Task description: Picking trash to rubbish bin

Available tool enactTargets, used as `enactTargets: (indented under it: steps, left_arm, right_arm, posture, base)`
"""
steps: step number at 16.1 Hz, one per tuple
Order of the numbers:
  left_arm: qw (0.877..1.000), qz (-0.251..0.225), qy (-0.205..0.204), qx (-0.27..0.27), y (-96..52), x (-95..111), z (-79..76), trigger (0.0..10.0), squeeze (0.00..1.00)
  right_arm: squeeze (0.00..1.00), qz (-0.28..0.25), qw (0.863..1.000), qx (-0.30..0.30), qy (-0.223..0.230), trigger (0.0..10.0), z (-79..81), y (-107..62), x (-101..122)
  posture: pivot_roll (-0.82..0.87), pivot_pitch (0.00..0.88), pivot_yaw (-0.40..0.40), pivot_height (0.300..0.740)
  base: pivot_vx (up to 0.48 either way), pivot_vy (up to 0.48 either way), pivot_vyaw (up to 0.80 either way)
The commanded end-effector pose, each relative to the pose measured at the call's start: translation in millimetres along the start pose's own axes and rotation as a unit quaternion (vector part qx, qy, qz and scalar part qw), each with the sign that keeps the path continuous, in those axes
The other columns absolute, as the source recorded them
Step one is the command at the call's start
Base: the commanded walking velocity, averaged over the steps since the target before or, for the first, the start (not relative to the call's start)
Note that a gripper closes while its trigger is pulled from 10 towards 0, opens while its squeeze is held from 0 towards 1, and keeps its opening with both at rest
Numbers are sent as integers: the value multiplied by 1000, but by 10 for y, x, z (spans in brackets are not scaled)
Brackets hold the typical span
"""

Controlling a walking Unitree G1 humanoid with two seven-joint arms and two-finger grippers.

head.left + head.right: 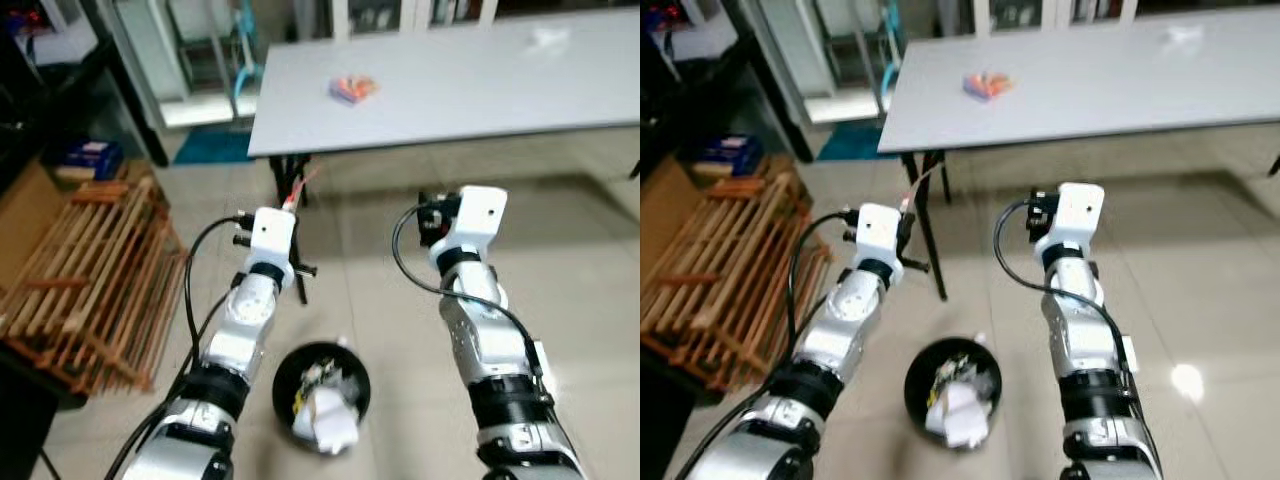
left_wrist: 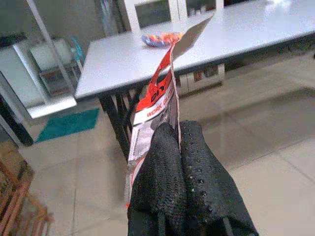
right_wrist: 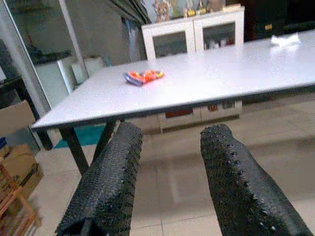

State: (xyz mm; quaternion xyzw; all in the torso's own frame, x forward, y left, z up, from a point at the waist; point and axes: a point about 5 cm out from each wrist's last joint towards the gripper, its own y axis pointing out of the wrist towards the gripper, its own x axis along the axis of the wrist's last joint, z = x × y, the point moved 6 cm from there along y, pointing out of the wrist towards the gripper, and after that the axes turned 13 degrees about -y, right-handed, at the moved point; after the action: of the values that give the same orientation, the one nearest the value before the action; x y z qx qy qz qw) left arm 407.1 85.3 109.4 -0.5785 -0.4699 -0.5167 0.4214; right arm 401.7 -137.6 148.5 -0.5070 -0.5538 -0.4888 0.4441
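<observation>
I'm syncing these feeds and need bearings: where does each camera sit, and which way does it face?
Left eye, right eye: on the head, facing forward and down at both silver arms, the bin and the table.
Left wrist: looks along the left gripper, shut on a wrapper.
Right wrist: looks along the open right gripper.
Shared: the table and the colourful packet on it.

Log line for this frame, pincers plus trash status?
left pincer: shut on red-and-white torn wrapper | right pincer: open, empty | round black rubbish bin: on floor, holds paper | colourful wrapper: on grey table
</observation>
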Motion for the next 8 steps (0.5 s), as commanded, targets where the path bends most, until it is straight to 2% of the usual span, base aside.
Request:
enactTargets:
  steps: [1,6,8]
  left_arm:
    - [1000,-5,10,13,-4,46,135,10000,0]
    - [1000,-12,5,9,-6,57,117,10000,0]
    - [1000,-7,6,11,-13,28,123,10000,0]
  right_arm:
    - [0,-9,1000,18,9,10000,147,16,79]
    - [0,-9,1000,18,9,10000,147,17,82]
    - [0,-9,1000,18,9,10000,150,16,81]
  posture:
    - [-20,9,112,740]
    - [-21,11,112,740]
    - [-21,11,112,740]
  base:
    - [352,0,0]
    - [332,0,0]
    - [0,0,0]
